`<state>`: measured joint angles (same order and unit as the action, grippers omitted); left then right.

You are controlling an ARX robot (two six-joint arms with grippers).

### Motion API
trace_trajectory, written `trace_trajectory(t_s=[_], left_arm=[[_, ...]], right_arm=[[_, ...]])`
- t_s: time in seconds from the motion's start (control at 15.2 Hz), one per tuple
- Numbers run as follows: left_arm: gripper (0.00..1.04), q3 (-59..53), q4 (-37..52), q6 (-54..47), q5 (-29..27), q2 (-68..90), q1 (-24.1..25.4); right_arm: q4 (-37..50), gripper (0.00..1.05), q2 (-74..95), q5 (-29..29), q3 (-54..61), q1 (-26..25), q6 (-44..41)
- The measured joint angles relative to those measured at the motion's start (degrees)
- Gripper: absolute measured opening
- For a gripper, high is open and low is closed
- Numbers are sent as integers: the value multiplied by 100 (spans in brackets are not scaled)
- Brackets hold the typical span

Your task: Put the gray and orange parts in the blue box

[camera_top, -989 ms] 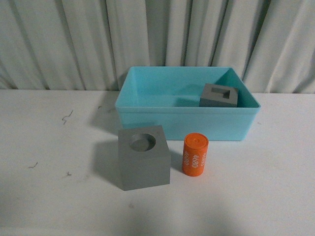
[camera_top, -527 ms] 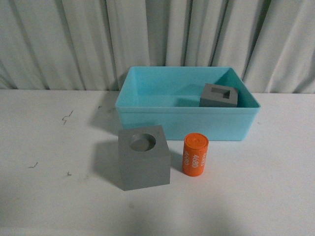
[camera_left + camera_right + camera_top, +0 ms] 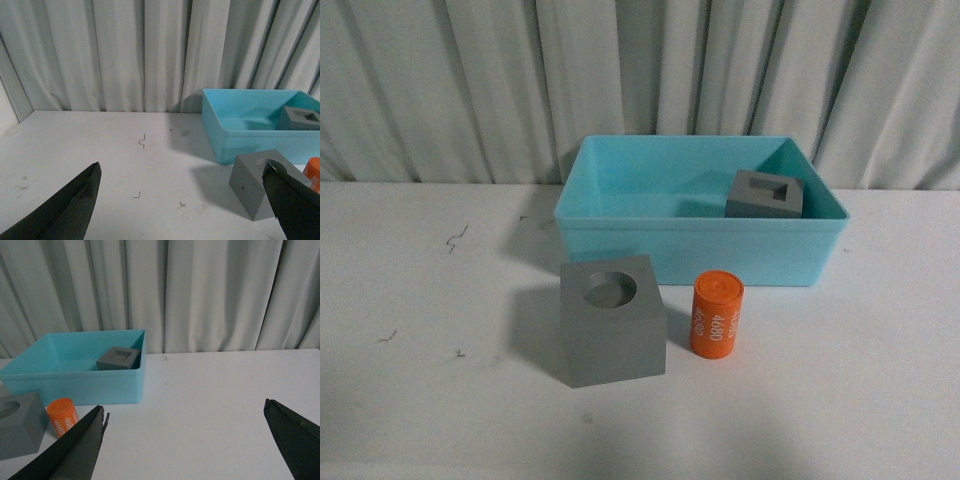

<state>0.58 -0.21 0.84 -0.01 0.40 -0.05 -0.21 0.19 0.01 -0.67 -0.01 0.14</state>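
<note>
A gray cube with a round top hole (image 3: 611, 320) stands on the white table in front of the blue box (image 3: 700, 253). Beside it stands the orange cylinder (image 3: 716, 313), upright and marked "4680". Inside the box, at its right end, rests a second gray cube with a rectangular hole (image 3: 765, 195). No arm shows in the front view. The left gripper (image 3: 182, 172) is open over bare table, with the round-hole cube (image 3: 257, 182) by one finger. The right gripper (image 3: 185, 412) is open over bare table, away from the box (image 3: 75, 382) and the cylinder (image 3: 63, 415).
A pleated white curtain (image 3: 640, 80) hangs right behind the table. Small dark marks (image 3: 455, 238) dot the tabletop on the left side. The table's back edge meets the curtain just behind the box.
</note>
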Motion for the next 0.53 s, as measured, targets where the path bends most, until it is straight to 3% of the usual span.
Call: trace_trajectory(t_s=[0.53], left_arm=[[98,0,0,0,0,0,0]], right_arm=[[0,98,0,0,0,0,0]])
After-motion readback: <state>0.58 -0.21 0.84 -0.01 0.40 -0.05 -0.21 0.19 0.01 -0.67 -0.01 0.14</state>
